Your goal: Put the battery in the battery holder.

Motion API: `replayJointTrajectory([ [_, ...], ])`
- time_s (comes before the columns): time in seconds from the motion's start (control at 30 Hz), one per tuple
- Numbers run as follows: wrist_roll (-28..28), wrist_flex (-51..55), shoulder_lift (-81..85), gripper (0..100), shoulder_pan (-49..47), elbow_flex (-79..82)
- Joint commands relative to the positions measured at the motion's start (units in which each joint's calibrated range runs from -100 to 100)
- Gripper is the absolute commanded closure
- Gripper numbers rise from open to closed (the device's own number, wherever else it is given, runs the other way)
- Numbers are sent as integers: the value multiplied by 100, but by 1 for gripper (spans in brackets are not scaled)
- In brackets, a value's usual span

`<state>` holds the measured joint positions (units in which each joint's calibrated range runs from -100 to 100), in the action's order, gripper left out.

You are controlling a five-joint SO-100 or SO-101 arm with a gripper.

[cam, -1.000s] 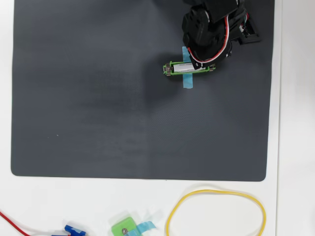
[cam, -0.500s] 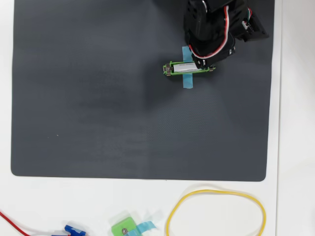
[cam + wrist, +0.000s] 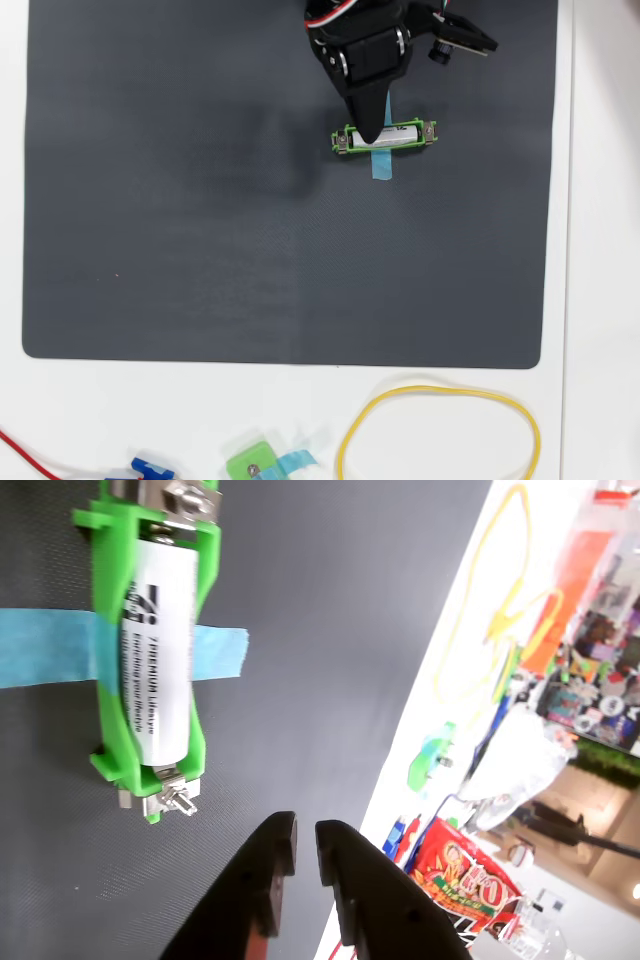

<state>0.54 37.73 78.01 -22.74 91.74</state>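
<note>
At about 10 o'clock in the wrist view: the battery holder, bright green frame, lying flat on the dark grey mat. The battery sits inside the frame, white with dark print, lengthwise between the metal contacts at both ends. Light blue tape crosses the frame and sticks out to either side. At 6 o'clock, the gripper: two black fingers nearly touching, a thin gap between the tips, nothing between them. Clenched on air, apart from the frame. At 3 o'clock past the mat edge: white table, a yellow loop, cluttered background, blurred.

At 12 to 1 o'clock in the overhead view: the arm comes in from the top edge, the gripper pointing toward 6 o'clock with its tip over the left part of the battery holder. The battery shows as a pale bar within the frame, partly covered by the tip. Contact cannot be told from here. Blue tape pokes out below. At 6 o'clock off the mat: a small squarish green piece. At 5 o'clock, the yellow loop. At 7 o'clock, a blue connector and red wire.
</note>
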Motion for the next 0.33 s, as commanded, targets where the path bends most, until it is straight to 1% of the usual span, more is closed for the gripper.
replayJointTrajectory([
  [0.0,19,-136,706,100,484,465],
  [0.1,24,-398,1150,100,733,817],
  [0.13,29,-381,1533,100,878,826],
  [0.2,34,-128,1781,100,888,826],
  [0.23,34,178,1951,100,899,826],
  [0.3,34,362,1985,100,899,826],
])
